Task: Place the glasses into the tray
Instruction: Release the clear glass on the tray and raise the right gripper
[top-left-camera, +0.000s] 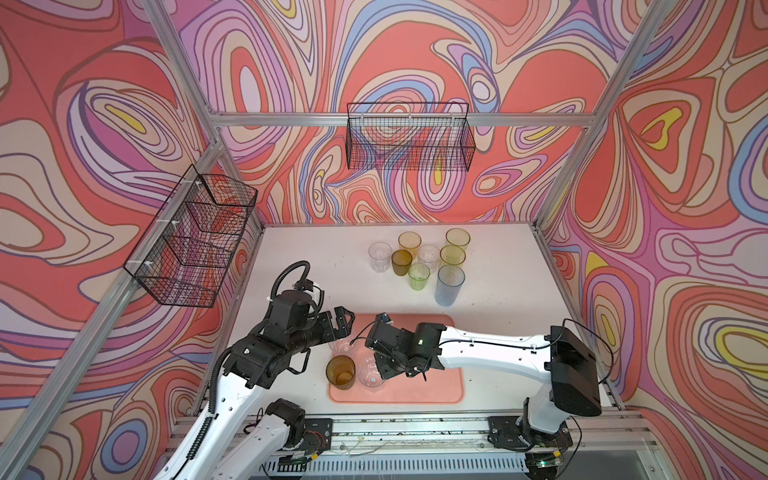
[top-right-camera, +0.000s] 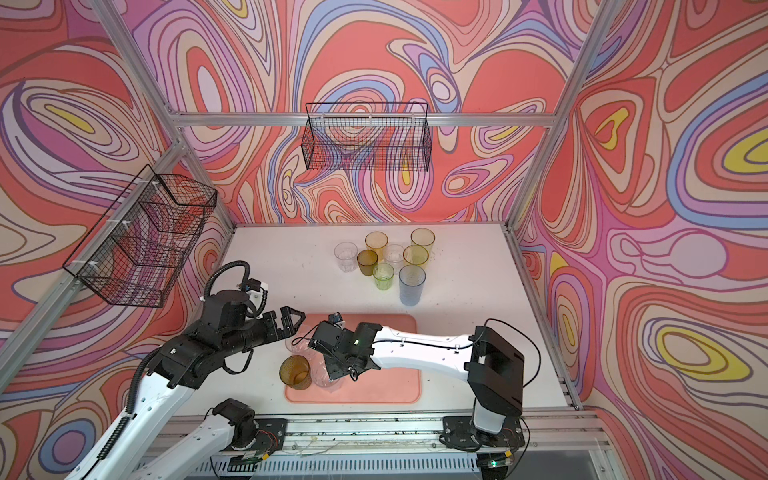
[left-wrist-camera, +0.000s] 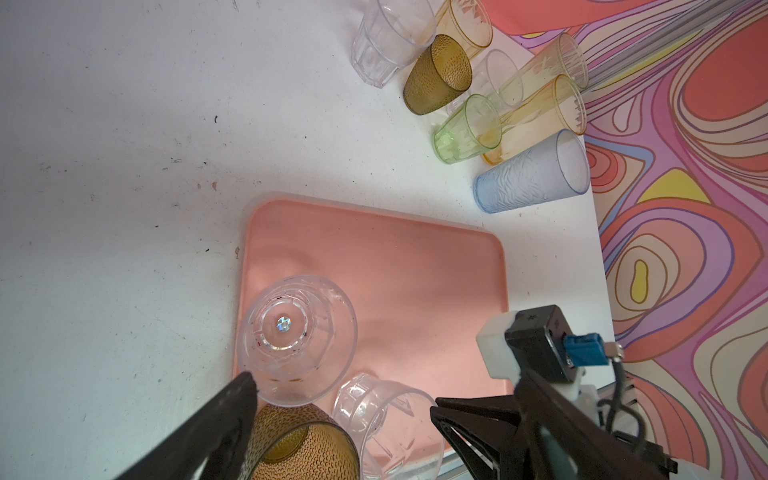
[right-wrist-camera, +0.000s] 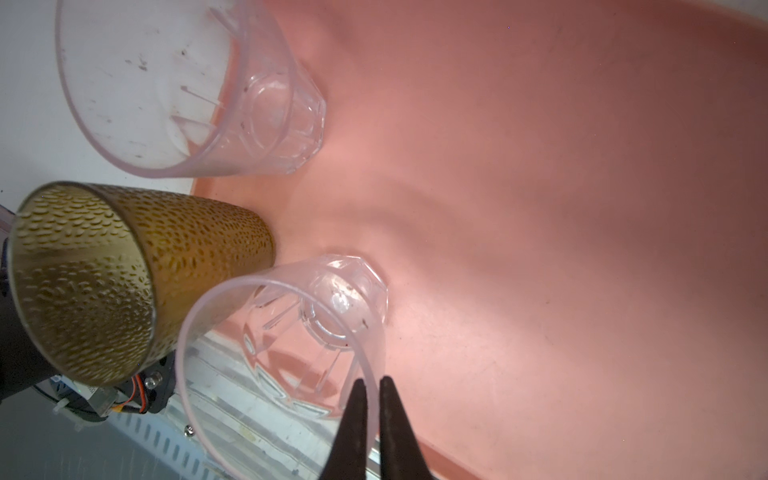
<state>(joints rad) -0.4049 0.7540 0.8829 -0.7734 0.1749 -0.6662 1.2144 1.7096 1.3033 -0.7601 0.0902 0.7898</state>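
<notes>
At the left end of the flat salmon-pink rectangular tray (top-left-camera: 436, 386), in the lower middle of both top views, stand two short clear faceted tumblers (left-wrist-camera: 291, 332) and a brown dimpled tumbler (top-left-camera: 340, 372). The right gripper (right-wrist-camera: 370, 382) has its jaws nearly together astride one clear rim, and I cannot tell whether they press it; the left gripper (top-left-camera: 343, 323) hangs beside it with its jaws spread wide. Eight more glasses (top-left-camera: 419, 266) cluster on the white table (top-left-camera: 311, 270) higher in the frame.

Eleven glasses (top-left-camera: 340, 372) stood in view: four clear tumblers (top-left-camera: 380, 255), two brown-amber tumblers (top-left-camera: 401, 262), one orange tumbler (top-left-camera: 409, 243), two yellow tumblers (top-left-camera: 458, 240), one green tumbler (top-left-camera: 418, 276) and one pale blue tumbler (top-left-camera: 449, 284). There was one tray (top-left-camera: 440, 386), and there were two black wire baskets (top-left-camera: 409, 137) and two robot arms (top-left-camera: 490, 345).
</notes>
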